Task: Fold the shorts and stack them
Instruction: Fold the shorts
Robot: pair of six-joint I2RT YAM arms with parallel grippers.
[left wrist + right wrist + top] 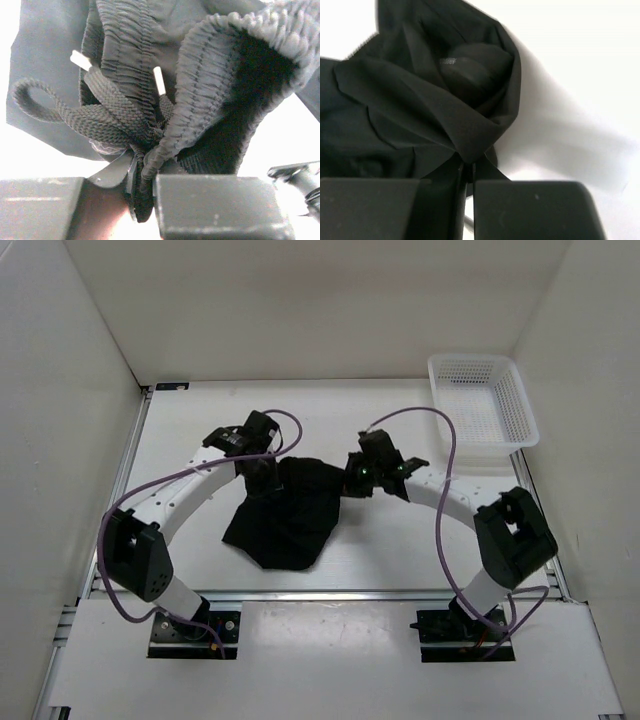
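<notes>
The black shorts (285, 515) hang bunched between my two grippers in the middle of the table, their lower part resting on the surface. My left gripper (262, 472) is shut on the gathered elastic waistband (200, 85), next to the braided drawstring (95, 117) with its white tips. My right gripper (352, 478) is shut on a fold of the smooth black fabric (470, 135) at the shorts' right edge. In both wrist views the jaws stand close together with fabric pinched between them.
A white mesh plastic basket (482, 400) stands at the back right corner. White walls enclose the table on three sides. Purple cables loop over both arms.
</notes>
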